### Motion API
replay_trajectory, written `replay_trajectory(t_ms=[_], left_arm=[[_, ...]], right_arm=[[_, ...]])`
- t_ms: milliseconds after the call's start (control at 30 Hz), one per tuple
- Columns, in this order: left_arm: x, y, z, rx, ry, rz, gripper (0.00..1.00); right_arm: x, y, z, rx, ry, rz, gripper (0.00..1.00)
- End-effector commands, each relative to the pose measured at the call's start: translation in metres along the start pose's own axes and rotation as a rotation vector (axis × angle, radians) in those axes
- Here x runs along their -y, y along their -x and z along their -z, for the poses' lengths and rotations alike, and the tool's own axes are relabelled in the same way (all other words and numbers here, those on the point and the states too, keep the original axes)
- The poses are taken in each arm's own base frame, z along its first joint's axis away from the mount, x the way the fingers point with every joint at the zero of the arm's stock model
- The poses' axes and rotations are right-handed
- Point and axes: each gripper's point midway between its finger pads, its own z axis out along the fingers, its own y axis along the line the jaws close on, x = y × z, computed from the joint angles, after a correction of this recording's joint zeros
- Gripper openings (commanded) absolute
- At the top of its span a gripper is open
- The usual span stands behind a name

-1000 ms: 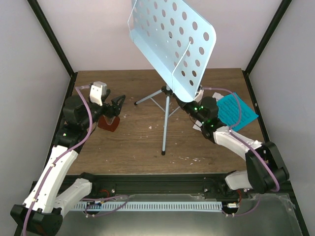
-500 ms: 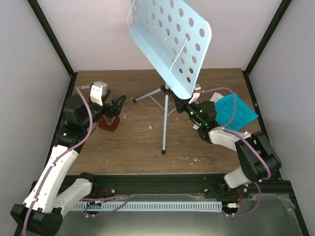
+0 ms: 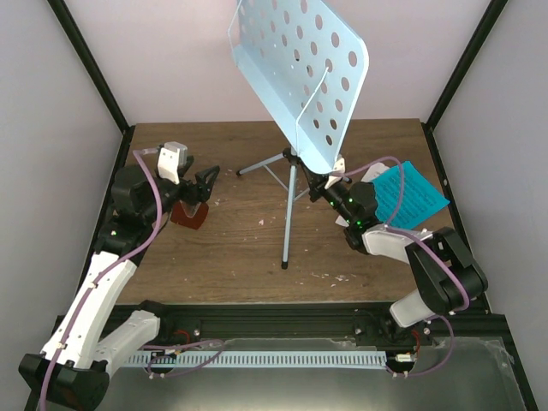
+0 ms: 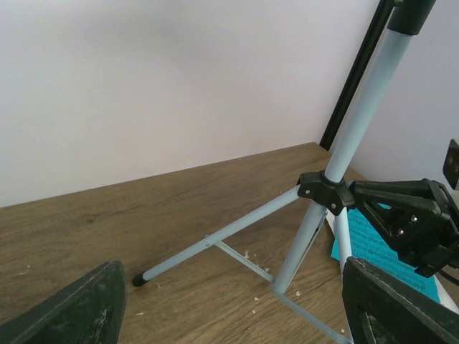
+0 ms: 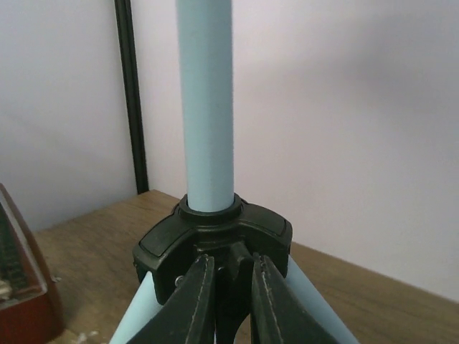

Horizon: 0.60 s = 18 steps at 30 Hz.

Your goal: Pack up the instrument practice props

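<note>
The pale blue perforated music stand (image 3: 300,77) rises on its thin tripod (image 3: 289,214) at mid table. My right gripper (image 3: 315,182) is shut on a black tab of the tripod's hub (image 5: 215,229), just under the pole (image 5: 206,100). The fingers (image 5: 193,301) pinch that tab between them. To the left, my left gripper (image 3: 201,184) hangs open above the red-brown metronome (image 3: 189,214), holding nothing. In the left wrist view its wide-apart fingertips (image 4: 79,308) frame the tripod legs (image 4: 222,240). Blue sheet-music pages (image 3: 411,195) lie flat at the right, behind my right arm.
Black frame posts (image 3: 94,77) stand at both back corners, with pale walls on three sides. The stand's three legs spread over the table's middle, one foot (image 3: 284,266) pointing toward the near edge. Small white crumbs dot the wood around them.
My right gripper has turned in place at the stand's hub, and the stand's desk has swung slightly. The left arm and the metronome have not moved.
</note>
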Motion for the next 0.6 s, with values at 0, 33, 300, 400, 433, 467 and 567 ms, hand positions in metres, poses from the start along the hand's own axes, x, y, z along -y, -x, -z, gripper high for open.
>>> replay_trajectory(t_ms=[0,33,300,400,433,467,567], left_arm=[[0.002,-0.003,-0.003,-0.005,-0.014,0.001,0.83],[0.002,-0.004,-0.003,-0.008,-0.014,0.001,0.83],[0.003,-0.004,-0.003,-0.009,-0.019,0.004,0.83],[0.003,-0.004,-0.004,-0.010,-0.018,0.003,0.83],[0.002,-0.004,-0.003,-0.009,-0.018,0.003,0.83],[0.002,-0.004,-0.003,-0.009,-0.017,0.002,0.83],[0.002,-0.004,-0.004,-0.010,-0.015,0.002,0.83]], right_arm=[[0.010,-0.039,0.007,-0.120,-0.079,0.267,0.01],[0.009,-0.039,0.007,-0.122,-0.079,0.304,0.01],[0.003,-0.027,0.012,-0.067,-0.079,0.452,0.02],[-0.012,-0.013,0.014,-0.025,-0.008,0.405,0.23],[-0.015,-0.007,0.014,-0.015,0.007,0.375,0.31],[-0.017,-0.003,0.015,-0.010,0.017,0.333,0.42],[-0.019,0.016,0.023,0.032,0.010,0.221,0.67]])
